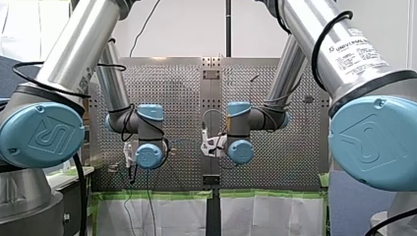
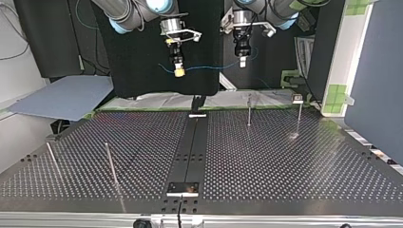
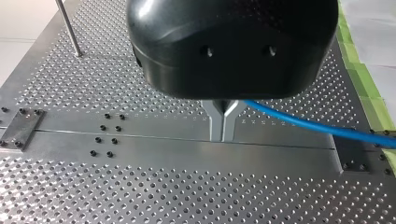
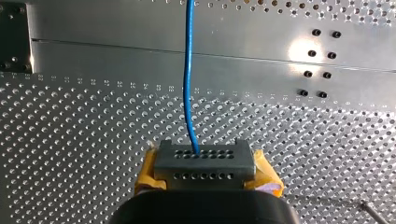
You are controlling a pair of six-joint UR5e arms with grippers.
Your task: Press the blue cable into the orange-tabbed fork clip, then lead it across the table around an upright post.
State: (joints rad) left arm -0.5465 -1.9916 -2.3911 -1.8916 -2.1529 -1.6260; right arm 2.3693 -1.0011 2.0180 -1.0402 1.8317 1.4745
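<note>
Both grippers are clamped on the blue cable [image 2: 209, 68] and hold it in the air above the perforated table [image 2: 285, 161] — neither touches the surface.

In the left wrist view the left gripper [image 3: 223, 136] is black. Its two metal fingers [image 3: 215, 122] are pressed together with no gap at the tips. The cable [image 3: 317, 126] comes out from between them, close under the black housing, and runs off sideways over the table. One upright post [image 3: 70, 28] stands well apart, ahead of the gripper.

In the right wrist view the right gripper [image 4: 204, 158] shows yellow pads [image 4: 148, 170] beside two grey perforated finger blocks shut against each other. The cable [image 4: 188, 70] leaves from the seam between them and runs straight ahead, crossing the centre rail [image 4: 140, 42].

In the top view the right gripper [image 2: 179, 72] hangs left of centre and the left gripper [image 2: 242, 61] is to its right, near it but apart. Both show against a black backdrop. The cable spans between them with a slight sag, and a short tail sticks out past the right gripper toward the view's left.

Four thin posts stand on the table in the top view — two at its right far side [image 2: 249, 111] [image 2: 299, 116] and two at its left near side [image 2: 111, 164] [image 2: 52, 159]. The cable is well clear of all four.
</note>
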